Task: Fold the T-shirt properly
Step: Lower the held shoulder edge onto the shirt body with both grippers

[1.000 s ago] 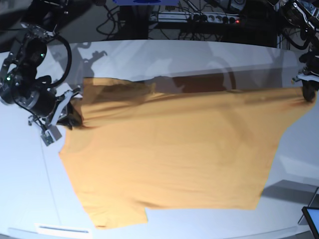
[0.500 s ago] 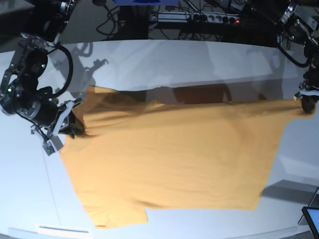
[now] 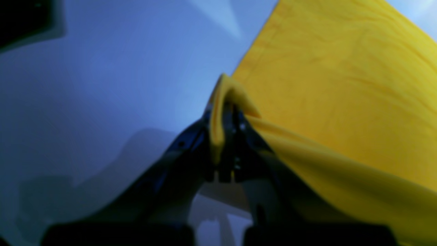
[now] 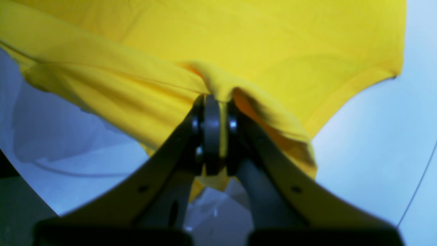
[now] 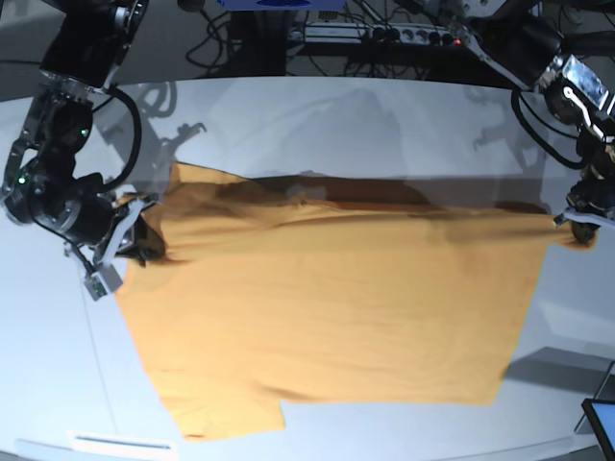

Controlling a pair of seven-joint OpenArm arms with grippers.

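Base view: T-shirt (image 5: pixel 327 317) stretched lengthwise between claws

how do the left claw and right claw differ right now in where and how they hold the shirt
The left claw pinches a thin corner of the T-shirt at the base view's right edge; the right claw grips a thicker bunched fold at that view's left. Cloth runs off to one side of the left claw, but drapes on both sides of the right claw. Both are shut on the shirt.
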